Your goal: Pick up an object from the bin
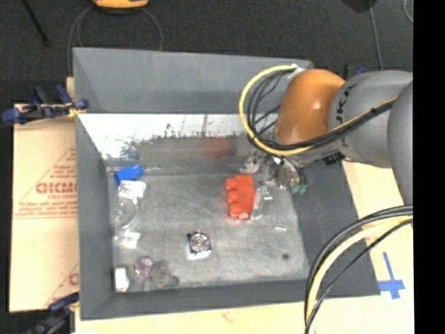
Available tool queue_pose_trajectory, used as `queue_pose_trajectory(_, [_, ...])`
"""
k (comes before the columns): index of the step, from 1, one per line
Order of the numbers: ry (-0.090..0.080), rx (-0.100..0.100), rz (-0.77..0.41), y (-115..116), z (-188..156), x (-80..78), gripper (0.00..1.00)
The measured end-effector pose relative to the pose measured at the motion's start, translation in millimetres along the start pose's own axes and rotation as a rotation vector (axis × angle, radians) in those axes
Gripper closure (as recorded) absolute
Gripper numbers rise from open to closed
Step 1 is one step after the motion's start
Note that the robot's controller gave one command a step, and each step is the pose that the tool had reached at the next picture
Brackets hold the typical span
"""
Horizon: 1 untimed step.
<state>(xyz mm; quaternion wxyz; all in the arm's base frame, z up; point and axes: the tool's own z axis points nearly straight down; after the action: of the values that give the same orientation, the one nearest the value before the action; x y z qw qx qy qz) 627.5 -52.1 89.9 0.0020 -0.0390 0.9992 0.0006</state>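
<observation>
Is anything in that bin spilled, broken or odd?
Nothing stands out. A clear bottle with a blue cap lies along the view's left wall, and an orange-red block sits beside the gripper; neither looks damaged.

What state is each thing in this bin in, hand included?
hand: down in the bin, close beside the red block.
red block: mid-bin, right by the hand; gripped or not, cannot tell.
clear bottle: lying along the left wall, blue cap end toward the back.
round metal piece: lying alone on the floor.
small bits: heaped in the front-left corner.
</observation>
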Motion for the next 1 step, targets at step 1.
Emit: queue_pose_trajectory(1, [0.0,-0.001,0.017,14.9,-22.0,15.4,1.0])
